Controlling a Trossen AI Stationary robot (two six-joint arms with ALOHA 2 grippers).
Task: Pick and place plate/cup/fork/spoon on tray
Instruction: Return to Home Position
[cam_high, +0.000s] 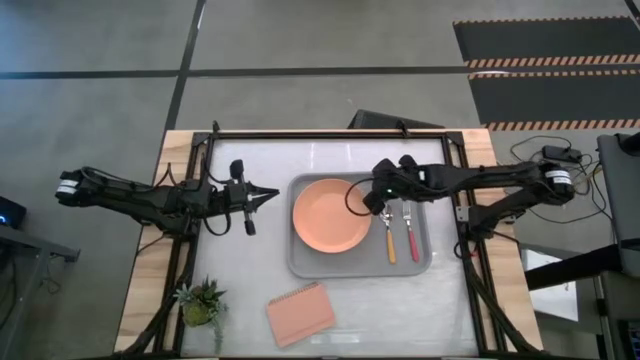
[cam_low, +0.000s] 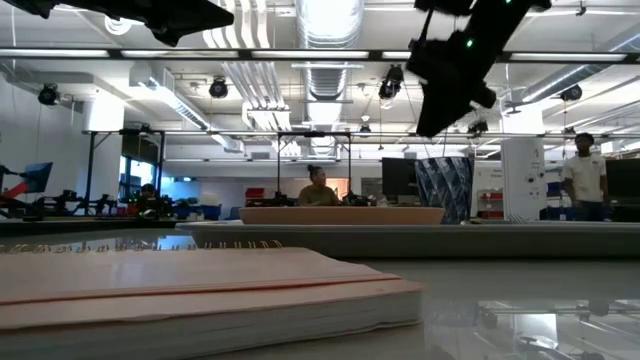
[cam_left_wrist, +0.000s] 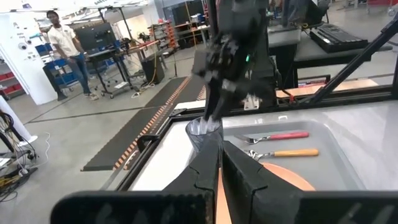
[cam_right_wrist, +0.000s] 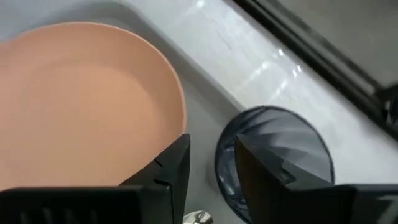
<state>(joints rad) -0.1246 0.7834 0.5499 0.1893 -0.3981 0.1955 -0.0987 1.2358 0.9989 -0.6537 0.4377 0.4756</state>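
The light-grey tray (cam_high: 418, 262) lies mid-table. The salmon-orange plate (cam_high: 328, 216) lies on its left half and also shows in the right wrist view (cam_right_wrist: 81, 106). The orange-handled spoon (cam_high: 390, 245) and the red-pink-handled fork (cam_high: 410, 240) lie side by side on its right half. My right gripper (cam_high: 370, 200) is over the tray's far middle, partly open and empty, just above the dark grey-blue cup (cam_right_wrist: 280, 158), which is beside the plate's rim. My left gripper (cam_high: 270, 196) is shut and empty, above the table left of the tray. My right gripper holds nothing, its fingers apart above the cup's rim (cam_right_wrist: 221, 163). The fingers come from above, pointing down. The cup (cam_left_wrist: 204, 132) stands upright on the tray below them.
A salmon-pink notebook (cam_high: 300, 313) lies near the front edge and fills the foreground of the low view (cam_low: 200, 290). A small potted plant (cam_high: 203, 303) stands at the front left. People are in the room beyond the table.
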